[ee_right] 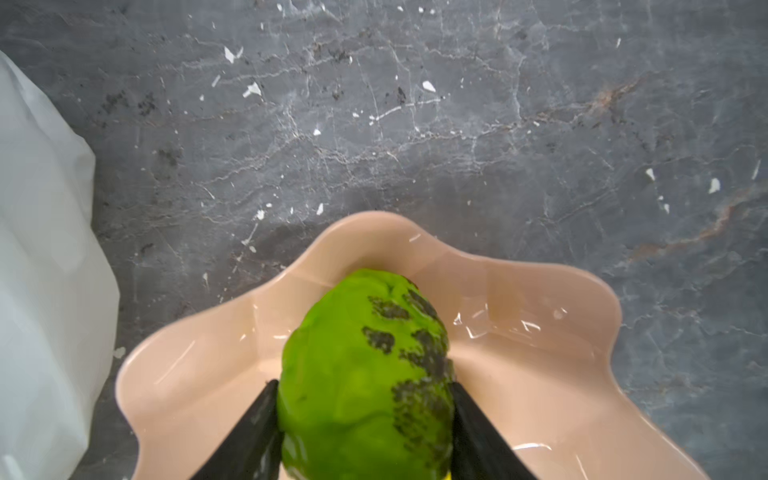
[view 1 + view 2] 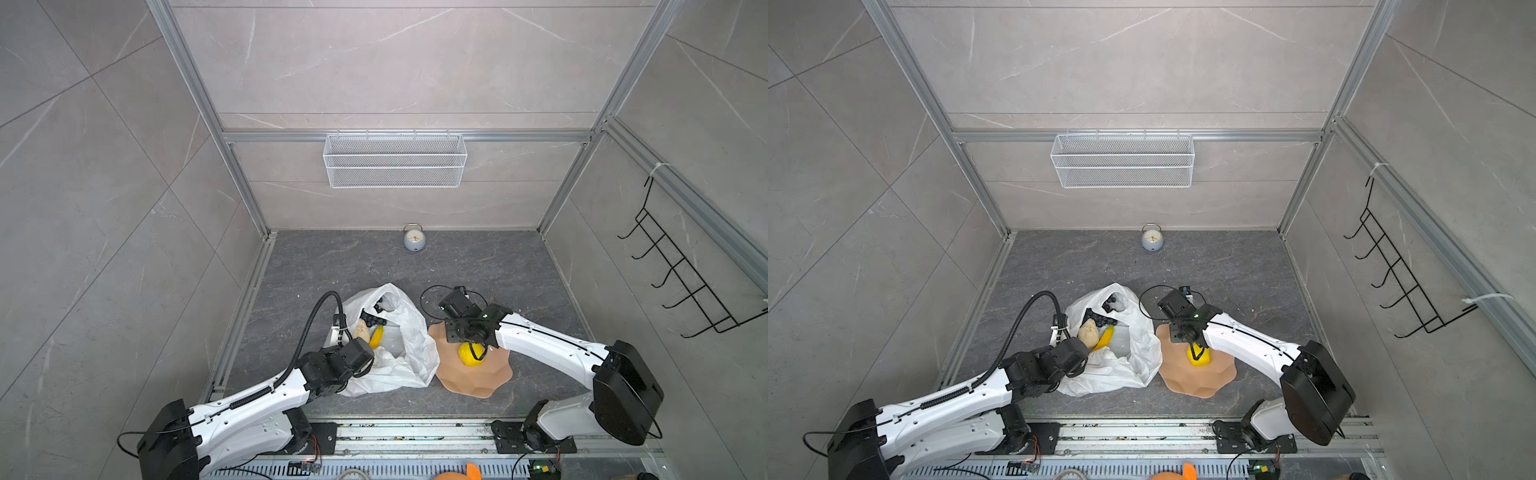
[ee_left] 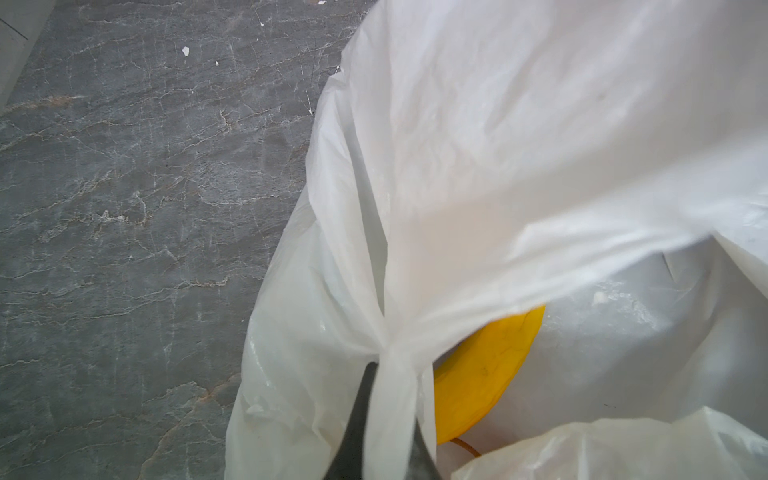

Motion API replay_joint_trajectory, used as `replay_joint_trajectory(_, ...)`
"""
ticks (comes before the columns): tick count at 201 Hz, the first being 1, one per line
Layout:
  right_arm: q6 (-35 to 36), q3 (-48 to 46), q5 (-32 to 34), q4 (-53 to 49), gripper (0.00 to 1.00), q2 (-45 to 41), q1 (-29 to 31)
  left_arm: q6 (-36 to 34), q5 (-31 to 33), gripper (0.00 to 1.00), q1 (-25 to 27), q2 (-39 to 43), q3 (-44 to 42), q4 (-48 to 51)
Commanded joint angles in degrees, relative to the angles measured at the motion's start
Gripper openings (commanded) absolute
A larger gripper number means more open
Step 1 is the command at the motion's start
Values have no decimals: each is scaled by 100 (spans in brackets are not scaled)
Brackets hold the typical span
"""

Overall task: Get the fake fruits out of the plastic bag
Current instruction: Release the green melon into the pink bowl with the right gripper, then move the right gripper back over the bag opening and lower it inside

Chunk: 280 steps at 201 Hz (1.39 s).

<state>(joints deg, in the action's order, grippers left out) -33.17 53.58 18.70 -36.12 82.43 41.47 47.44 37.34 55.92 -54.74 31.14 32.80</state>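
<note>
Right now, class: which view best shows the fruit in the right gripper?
Right wrist view: the green, dark-blotched fruit shows large, clamped by the right gripper over the bowl. Both top views show a yellowish patch; the left wrist view, nothing.

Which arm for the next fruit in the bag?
Right. Left end effector is shut on the bag, holding it open. Right end effector grips a green fruit over the bowl beside the bag; after release it can likely reach in.

Twin high overhead views, same scene; wrist cameras close above plastic bag, bowl.
</note>
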Motion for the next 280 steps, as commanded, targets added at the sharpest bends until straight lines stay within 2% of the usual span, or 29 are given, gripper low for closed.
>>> replay_joint_trajectory(1,5,-26,36,-228,53,-128,-8,-96,9,2,75,77,-22,-150)
replay_joint_trajectory(50,-68,-205,-235,-185,56,-219,-3,-187,175,2,274,90,30,-247)
replay_joint_trajectory(96,-58,-171,-210,-180,71,-354,-8,-193,269,2,349,184,6,-233)
replay_joint_trajectory(119,-41,-66,-162,-273,71,-467,-7,-129,353,2,401,271,-29,-181)
replay_joint_trajectory(152,-27,232,-117,-535,70,-983,72,183,821,2,867,279,9,91)
replay_joint_trajectory(183,108,629,-355,-198,68,-1381,715,520,753,2,1046,178,-91,194)
replay_joint_trajectory(204,-183,903,-315,304,67,-1090,1413,813,649,2,1052,293,-266,192)
replay_joint_trajectory(224,-437,1132,-480,813,67,-420,1887,872,551,3,1066,490,-438,73)
replay_joint_trajectory(249,-591,1432,-717,1198,65,460,2186,1070,509,2,1069,425,-438,323)
replay_joint_trajectory(280,-715,1372,-1138,1839,63,1026,2286,1250,283,2,1113,180,-446,290)
